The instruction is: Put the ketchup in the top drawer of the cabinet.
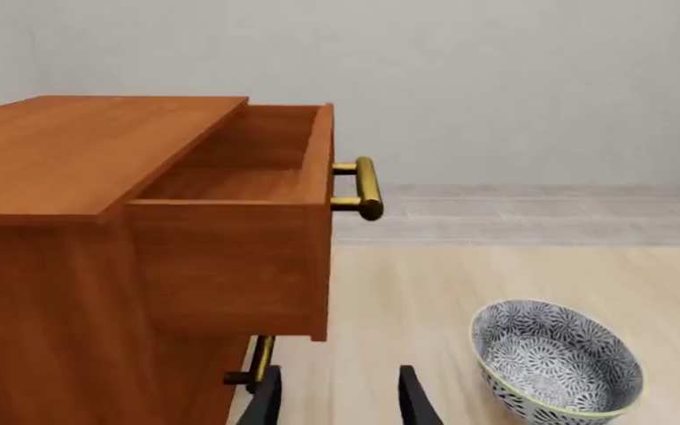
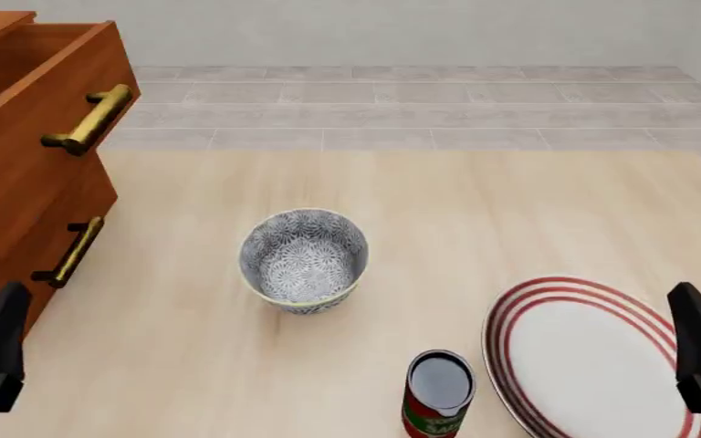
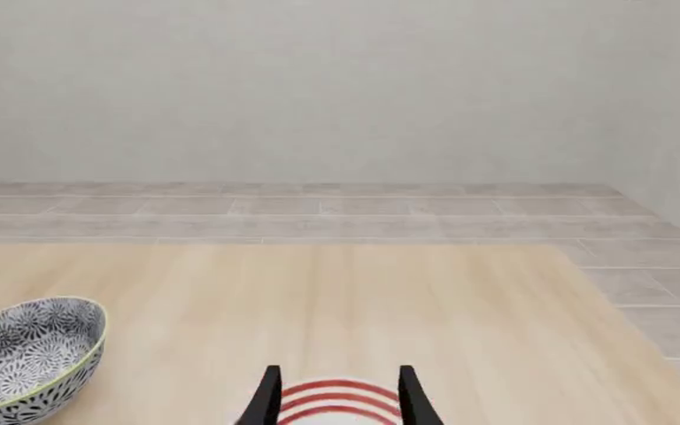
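A: Both pincers, left pincer and right pincer, are seen spread, nothing held. Top drawer is pulled out.

B: Ketchup stands between bowl and plate; it should be gripped low, kept upright.

I see the cabinet and its top drawer in smooth reddish-brown wood, each handle shiny brass metal. The tabletop looks like pale matt wood grain. The bowl appears glazed ceramic with a fine pattern; the plate glossy white with red rings. The ketchup has a glossy dark top.
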